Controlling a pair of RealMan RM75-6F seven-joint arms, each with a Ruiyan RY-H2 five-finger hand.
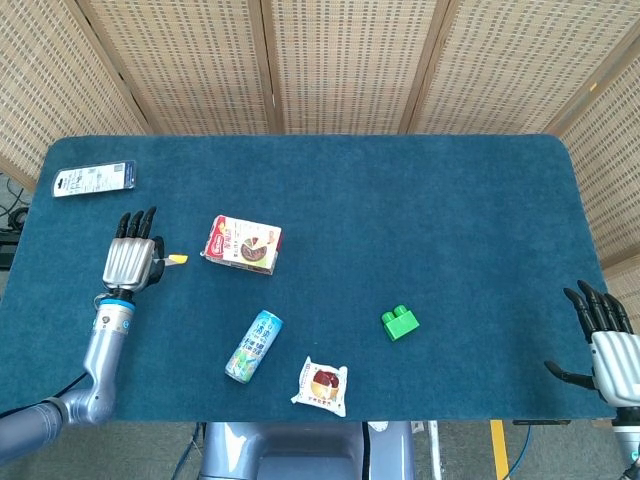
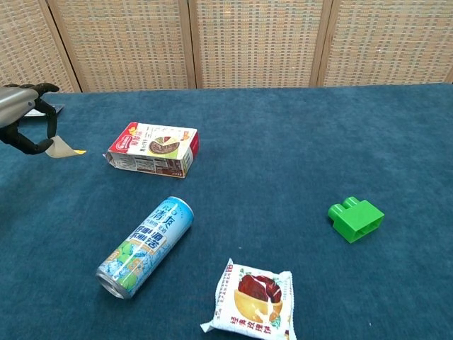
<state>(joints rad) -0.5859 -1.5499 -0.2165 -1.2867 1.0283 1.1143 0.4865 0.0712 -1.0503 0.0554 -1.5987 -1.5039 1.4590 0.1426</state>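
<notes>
Sachet [image 2: 62, 147] is pinched in my left hand [image 1: 130, 262], lifted off the blue table [image 1: 420, 210] at the left of the frame, beside the box [image 1: 242, 244]. Pickup looks done; setting it down remains. Right hand [image 1: 604, 338] idles at lower right, fingers spread, holding nothing.

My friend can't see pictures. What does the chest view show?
At the far left, the robot's left hand pinches a small paper packet just above a blue table. On the table lie a snack box, a drink can, a snack bag and a green block.
</notes>
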